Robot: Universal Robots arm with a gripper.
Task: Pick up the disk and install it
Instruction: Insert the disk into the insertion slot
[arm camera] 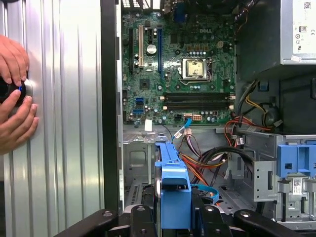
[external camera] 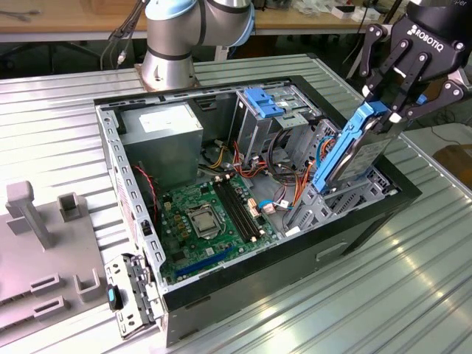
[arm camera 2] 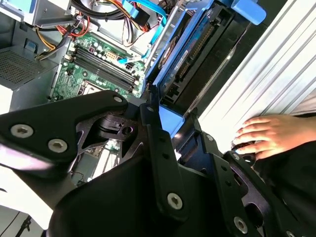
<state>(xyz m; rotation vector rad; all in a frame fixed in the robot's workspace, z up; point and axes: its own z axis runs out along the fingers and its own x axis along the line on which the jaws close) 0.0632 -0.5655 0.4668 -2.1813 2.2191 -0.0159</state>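
The disk (external camera: 346, 158), a dark-grey drive in a bright blue carrier frame, stands steeply tilted at the open computer case's (external camera: 110, 147) side on the exterior view's right. Its lower end sits down among the metal drive bays and its upper end sticks out above the case rim. My gripper (external camera: 383, 110) is shut on the disk's upper end at the blue tab. In both wrist views the disk (arm camera 2: 187, 54) (arm camera: 173, 173) runs away from the black fingers (arm camera 2: 153, 128) toward the case interior, with the gripper (arm camera: 173, 219) clamped on its blue end.
Inside the case lie the green motherboard (external camera: 206, 221), a grey power supply box (external camera: 162, 133), a light-blue slotted bracket (external camera: 262, 102) and loose cables (external camera: 284, 158). A person's hands (arm camera: 15, 98) rest on a knob on the ribbed metal table (external camera: 413, 280). Grey fixtures (external camera: 29, 214) stand on the exterior view's left.
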